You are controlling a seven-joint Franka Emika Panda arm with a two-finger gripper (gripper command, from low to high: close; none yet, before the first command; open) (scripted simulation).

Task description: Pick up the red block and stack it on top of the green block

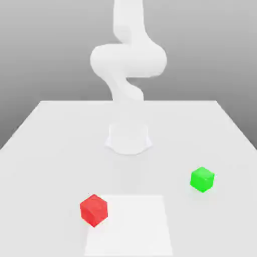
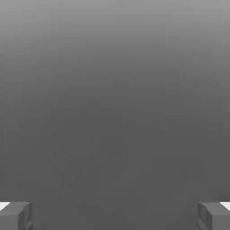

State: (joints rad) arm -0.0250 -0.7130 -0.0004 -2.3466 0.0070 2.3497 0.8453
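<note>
Sitting untouched on the white table (image 1: 60,130), the red block (image 1: 94,210) waits near the front edge, toward the exterior view's left — the green block (image 1: 202,179) rests well apart from it, toward the right and a little further back. The gripper (image 2: 115,215) has its two grey fingers (image 2: 18,214) spread wide, grasping nothing and facing plain grey backdrop. Judging by that, the hand must swing down to the red cube, which lies far below it. Both blocks are small matte cubes with crisp edges, no long axis — either face pair should suit.
</note>
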